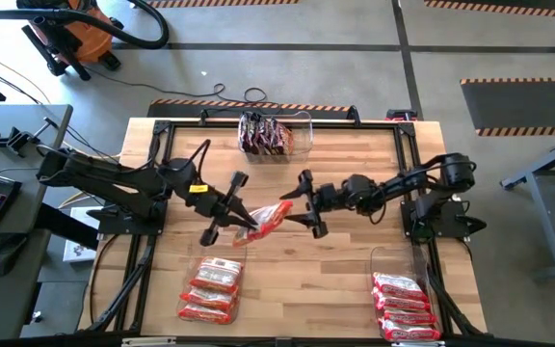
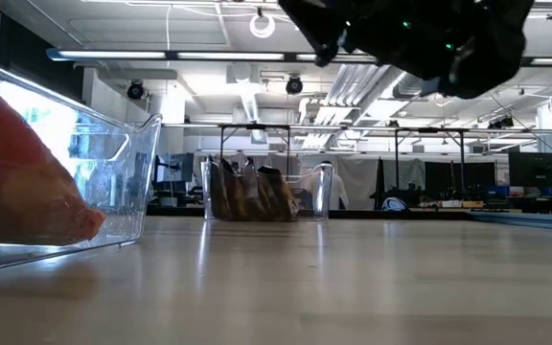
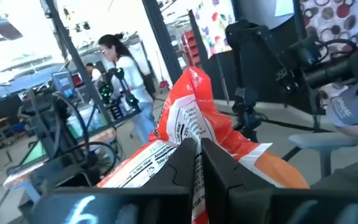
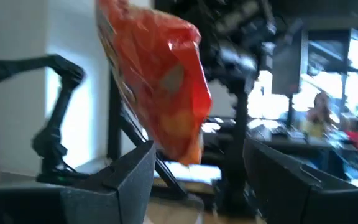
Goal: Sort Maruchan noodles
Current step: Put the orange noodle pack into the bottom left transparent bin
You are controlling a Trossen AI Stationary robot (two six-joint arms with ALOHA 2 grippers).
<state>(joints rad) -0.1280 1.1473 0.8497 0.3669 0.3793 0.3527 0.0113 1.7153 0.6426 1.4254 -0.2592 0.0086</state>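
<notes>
While pinched in the left gripper (image 1: 242, 224) at frame centre, orange-red noodle packet (image 1: 270, 218) needed holding steady; right gripper (image 1: 308, 204), fingers spread, should have closed squarely before any release.

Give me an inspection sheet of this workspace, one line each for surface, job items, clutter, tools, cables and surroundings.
Surface: wooden table, black frame rails along its edges.
Job items: orange-red packet held above the table middle; dark packets in the far clear bin; red-and-white packets near left; more in the near-right bin.
Clutter: nothing seen on the table.
Tools: left tool shut on the orange-red packet; right tool open, fingers either side of the packet's other end.
Cables: black cables on the floor beyond the table's far edge.
Surroundings: orange vacuum, keyboard at a side desk, people in the room behind.
</notes>
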